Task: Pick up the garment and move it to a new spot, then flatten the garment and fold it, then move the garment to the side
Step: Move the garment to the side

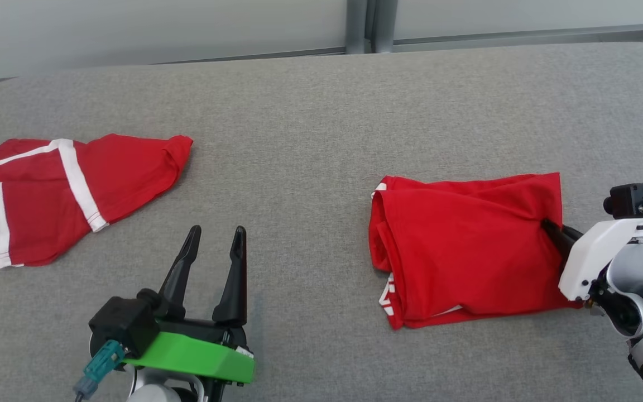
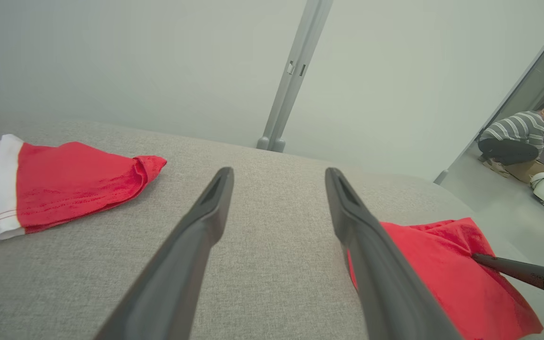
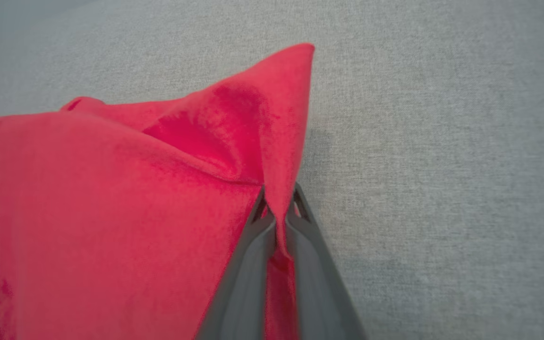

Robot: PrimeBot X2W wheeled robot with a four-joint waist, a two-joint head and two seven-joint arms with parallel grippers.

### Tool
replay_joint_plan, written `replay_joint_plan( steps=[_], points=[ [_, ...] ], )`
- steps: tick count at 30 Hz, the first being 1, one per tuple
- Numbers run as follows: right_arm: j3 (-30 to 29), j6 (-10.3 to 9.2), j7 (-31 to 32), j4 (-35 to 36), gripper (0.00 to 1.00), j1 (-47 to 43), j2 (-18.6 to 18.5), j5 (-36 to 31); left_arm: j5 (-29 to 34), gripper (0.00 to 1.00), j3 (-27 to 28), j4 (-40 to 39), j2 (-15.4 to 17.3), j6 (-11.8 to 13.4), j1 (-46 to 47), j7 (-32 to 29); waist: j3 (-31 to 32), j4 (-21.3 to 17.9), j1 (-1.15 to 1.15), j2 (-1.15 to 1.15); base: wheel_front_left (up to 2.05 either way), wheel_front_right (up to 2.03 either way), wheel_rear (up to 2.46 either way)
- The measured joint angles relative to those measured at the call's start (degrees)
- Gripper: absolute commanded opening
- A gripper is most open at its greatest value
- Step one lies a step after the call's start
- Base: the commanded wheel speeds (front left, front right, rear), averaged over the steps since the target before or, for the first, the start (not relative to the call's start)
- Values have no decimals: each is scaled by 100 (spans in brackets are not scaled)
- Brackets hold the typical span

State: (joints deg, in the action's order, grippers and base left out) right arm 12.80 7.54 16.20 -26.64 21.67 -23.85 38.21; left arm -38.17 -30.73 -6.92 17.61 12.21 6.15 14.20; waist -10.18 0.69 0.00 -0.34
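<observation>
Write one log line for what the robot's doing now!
right gripper: shut on folded red garment | left gripper: open, empty

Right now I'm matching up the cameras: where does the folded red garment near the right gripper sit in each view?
Head view: folded red garment right of centre on the grey surface.
Left wrist view: lower right corner.
Right wrist view: left half, edge reaching bottom centre.
Shared landmark: the right gripper, shut on the garment's edge.
</observation>
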Motion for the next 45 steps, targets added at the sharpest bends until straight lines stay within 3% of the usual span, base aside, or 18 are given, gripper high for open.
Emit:
replay_joint_plan(
  steps=[10,20,26,35,45],
  points=[
    [-159,-1,64,2,0,533,-304,-124,103,100,-22,-57,36,48,197,-60,-97,-682,0,0,0,0,0],
    [-79,-1,74,-134,0,1198,-190,-308,243,100,-46,-200,191,110,430,-265,-328,-1590,0,0,0,0,0],
    [-20,-2,9,-338,0,1484,-107,-346,267,100,-92,-200,189,113,542,-333,-453,-1931,0,0,0,0,0],
    [-182,-1,-204,-1037,0,2012,-19,-521,281,100,-99,-203,227,140,610,-361,-537,-1796,0,0,0,0,0],
    [-734,-1,-628,-2247,0,2716,-401,-1066,363,100,32,-423,398,299,676,-456,-732,-1330,0,0,0,0,0]
  ],
)
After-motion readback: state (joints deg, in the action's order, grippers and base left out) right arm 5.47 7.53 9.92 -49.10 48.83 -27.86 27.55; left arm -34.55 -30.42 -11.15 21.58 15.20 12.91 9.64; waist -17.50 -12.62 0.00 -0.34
